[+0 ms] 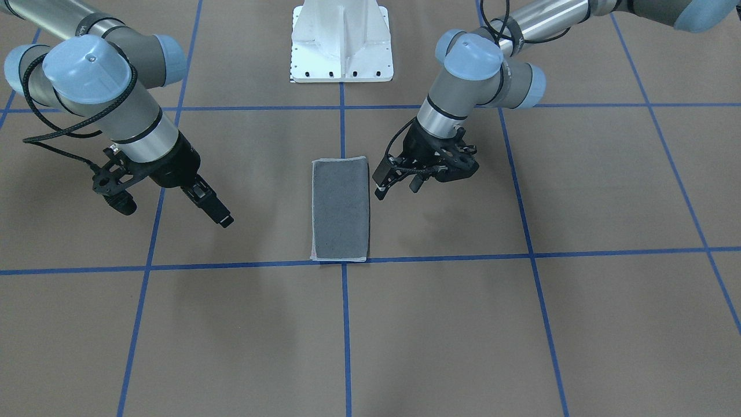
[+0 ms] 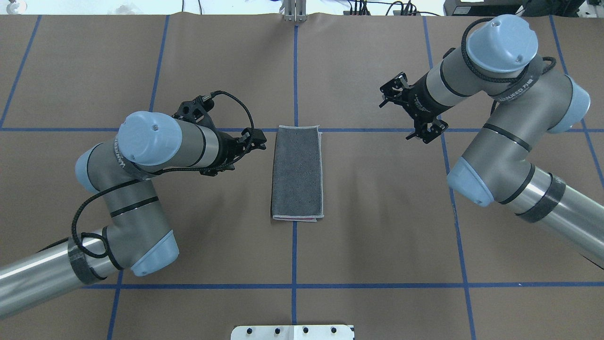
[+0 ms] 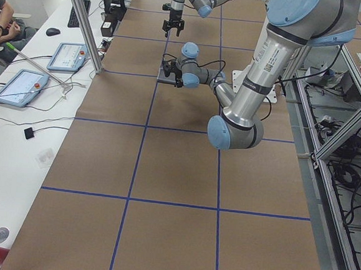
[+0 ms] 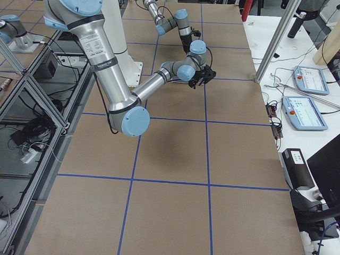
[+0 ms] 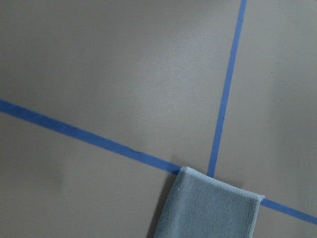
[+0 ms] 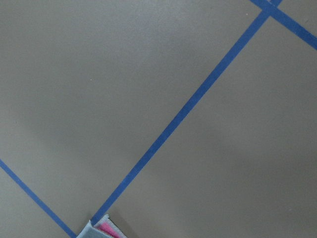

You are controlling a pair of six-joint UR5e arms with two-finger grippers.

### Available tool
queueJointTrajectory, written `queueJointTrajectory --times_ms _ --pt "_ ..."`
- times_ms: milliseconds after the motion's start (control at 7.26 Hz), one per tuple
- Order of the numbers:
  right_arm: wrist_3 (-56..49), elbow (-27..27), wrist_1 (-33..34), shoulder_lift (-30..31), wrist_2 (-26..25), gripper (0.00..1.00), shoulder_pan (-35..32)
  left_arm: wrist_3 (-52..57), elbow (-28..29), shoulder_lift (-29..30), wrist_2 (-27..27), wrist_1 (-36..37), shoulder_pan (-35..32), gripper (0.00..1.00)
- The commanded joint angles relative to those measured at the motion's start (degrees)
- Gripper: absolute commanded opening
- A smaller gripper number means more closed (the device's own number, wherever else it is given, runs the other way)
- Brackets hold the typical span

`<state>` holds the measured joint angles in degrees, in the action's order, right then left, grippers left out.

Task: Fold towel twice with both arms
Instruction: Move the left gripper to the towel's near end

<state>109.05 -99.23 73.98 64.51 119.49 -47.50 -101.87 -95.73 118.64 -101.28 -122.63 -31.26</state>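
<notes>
On the table, midway between the arms, the towel is lying folded once, grey up, untouched. The left gripper and right gripper are hanging spread and empty. Soft, light, floppy cloth, I reckon: pinch its short-end corners.

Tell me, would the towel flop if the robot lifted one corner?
Probably: the towel is thin, fuzzy cloth lying folded flat, so it should droop. Its loose layers, pink peeking out between, would likely fall open.
</notes>
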Motion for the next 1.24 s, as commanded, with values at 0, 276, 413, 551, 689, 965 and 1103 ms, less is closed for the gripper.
queueJointTrajectory --times_ms 0,276,413,551,689,965,1103 --pt "-3.74 0.0 0.02 1.84 0.04 1.0 -1.27 -6.47 -2.8 -2.62 5.35 0.29 4.95 1.0" --pt "-3.84 0.09 0.02 2.81 0.04 1.0 -1.72 -7.2 -2.62 -2.27 9.26 0.38 7.71 0.99" --pt "-3.84 -0.09 0.02 3.07 0.3 1.0 -1.72 -7.29 -2.27 -2.1 9.26 0.38 8.49 0.93" --pt "-3.84 0.09 0.02 3.16 0.13 1.0 -1.72 -7.2 -1.92 -1.4 9.17 0.38 9.63 0.85" --pt "-3.84 0.35 0.02 3.16 0.13 1.0 -1.72 -7.2 -1.4 -1.04 9.17 0.46 10.34 0.78" --pt "-3.84 0.27 0.02 3.16 0.21 1.0 -1.63 -7.2 -0.35 0.97 8.74 1.69 10.43 0.72" --pt "-3.84 0.35 0.02 3.16 0.21 1.0 -1.63 -7.29 0.19 1.76 8.65 1.7 10.43 0.7"
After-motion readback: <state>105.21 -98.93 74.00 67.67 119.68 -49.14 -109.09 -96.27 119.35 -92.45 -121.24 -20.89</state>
